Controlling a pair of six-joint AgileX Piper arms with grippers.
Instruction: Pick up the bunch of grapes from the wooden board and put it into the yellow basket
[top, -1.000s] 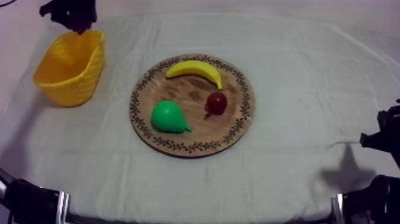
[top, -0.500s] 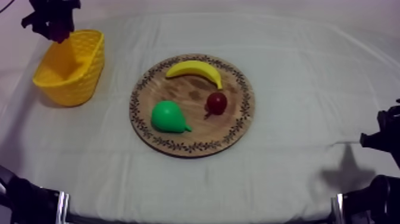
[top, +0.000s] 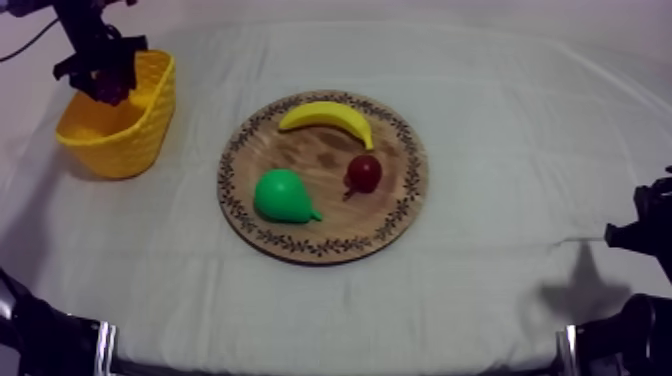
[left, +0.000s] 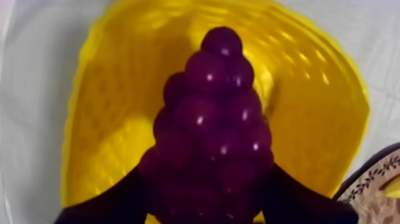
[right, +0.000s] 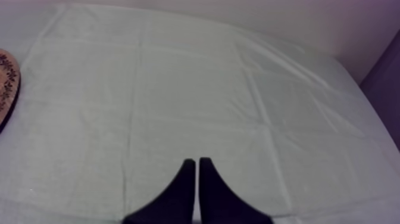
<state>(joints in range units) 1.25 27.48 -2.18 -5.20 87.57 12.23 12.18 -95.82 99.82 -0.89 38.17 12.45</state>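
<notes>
Left gripper opens around grapes above basket, creased cloth.

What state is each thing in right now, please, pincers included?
Left pincer: opening around the bunch of grapes.
Bunch of grapes: in the left pincer, over the yellow basket.
Yellow basket: upright, open.
Right pincer: shut on nothing.
Wooden board: lying flat.
Banana: lying on the board.
Pear: on its side on the board.
Small red fruit: resting on the board.

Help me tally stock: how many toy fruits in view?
4. The banana, pear and small red fruit lie on the wooden board; the bunch of grapes is in the left claw over the yellow basket. Basket's inside may hide others.
</notes>
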